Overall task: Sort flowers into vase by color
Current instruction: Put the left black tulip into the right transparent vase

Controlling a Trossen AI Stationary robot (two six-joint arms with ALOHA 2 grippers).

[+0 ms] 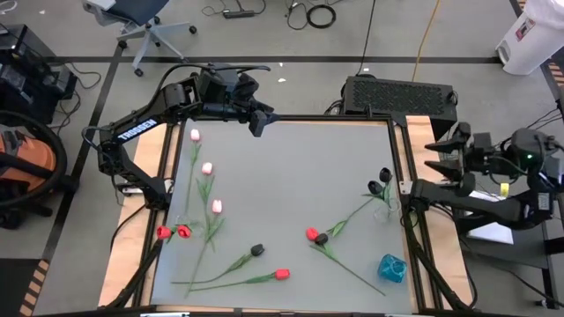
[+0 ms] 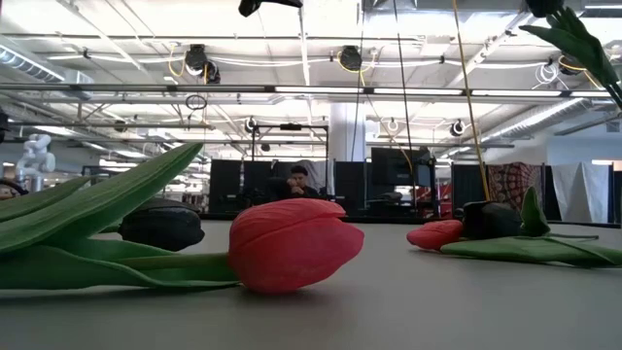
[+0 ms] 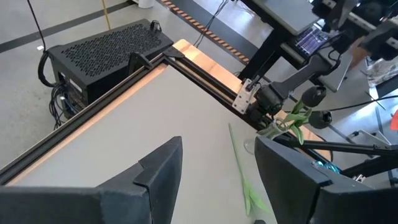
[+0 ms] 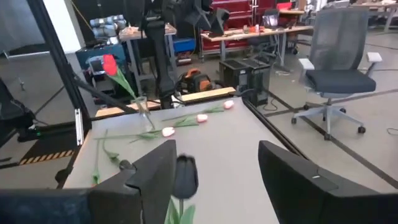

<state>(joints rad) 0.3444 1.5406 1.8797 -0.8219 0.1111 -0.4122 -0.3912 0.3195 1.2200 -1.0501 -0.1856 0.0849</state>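
Observation:
Tulips lie flat on the grey table: three pink ones (image 1: 207, 167) at the left, red ones (image 1: 281, 274) and black ones (image 1: 256, 250) toward the near edge. Black tulips (image 1: 385, 176) stand in a clear vase (image 1: 385, 204) at the right edge. Two red tulips stand in another clear vase (image 4: 144, 112) at the near left. My right gripper (image 1: 434, 157) hangs open just beyond the right edge, level, pointing at the black tulip head (image 4: 185, 177) without touching it. My left gripper (image 1: 263, 123) waits open over the far edge.
A blue crinkled cup (image 1: 392, 267) stands at the near right corner. A red and a black tulip (image 1: 315, 236) lie crossed right of the middle, with a long stem (image 3: 239, 168) running toward the right vase. The middle and far part of the table is bare grey.

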